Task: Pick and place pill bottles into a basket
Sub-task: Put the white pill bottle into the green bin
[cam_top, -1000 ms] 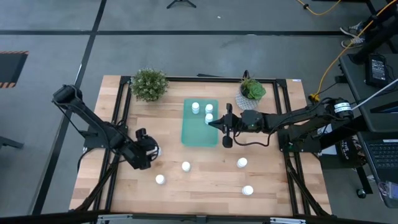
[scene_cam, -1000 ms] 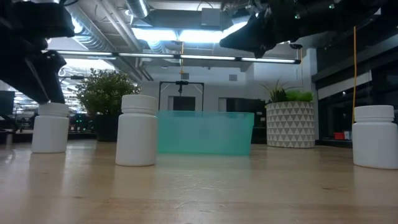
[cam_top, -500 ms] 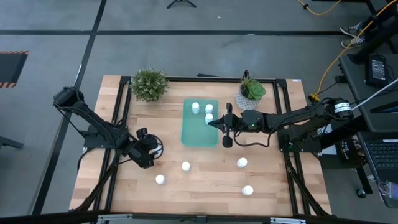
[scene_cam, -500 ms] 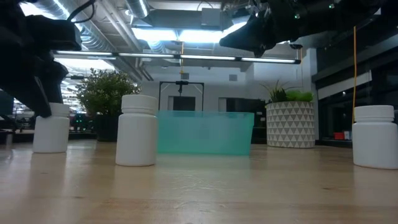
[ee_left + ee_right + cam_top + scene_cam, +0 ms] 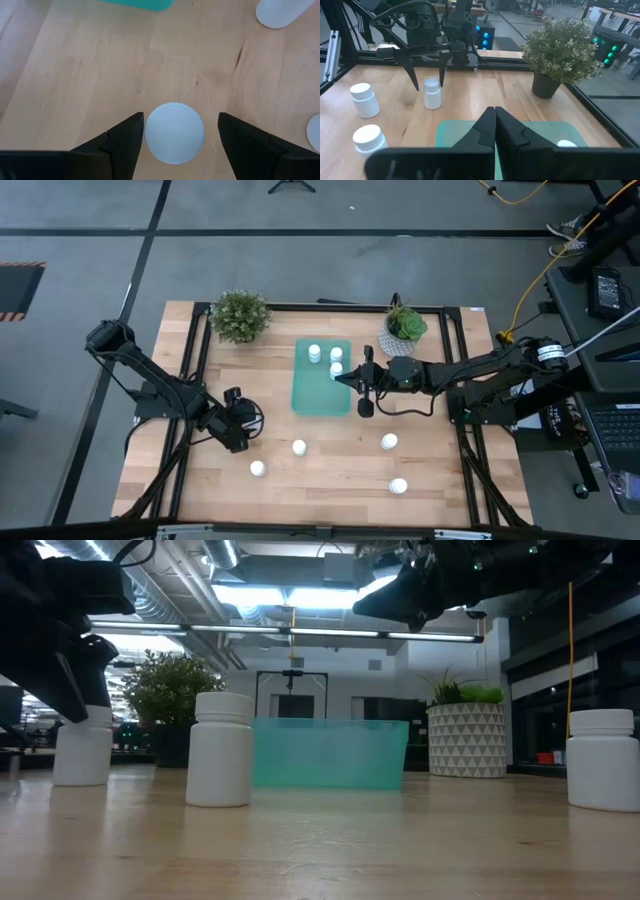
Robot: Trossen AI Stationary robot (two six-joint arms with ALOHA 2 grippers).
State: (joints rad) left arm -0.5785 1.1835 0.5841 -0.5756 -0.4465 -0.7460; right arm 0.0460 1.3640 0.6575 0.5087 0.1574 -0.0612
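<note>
Your left gripper (image 5: pixel 174 135) straddles a pill bottle (image 5: pixel 174 133) with fingers wide (nothing gripped yet); descend off-centre and you could topple it.

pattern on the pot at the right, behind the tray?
White pot with a grey triangle pattern, holding a green plant. Clearest in the low view.

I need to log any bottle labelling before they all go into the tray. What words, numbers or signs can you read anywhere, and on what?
None readable.
Pill bottles: plain white, no label showing in any view.
Basket: no text.
White patterned pot: triangle pattern only, no words.
Room signage behind the table: too blurred to read.
</note>
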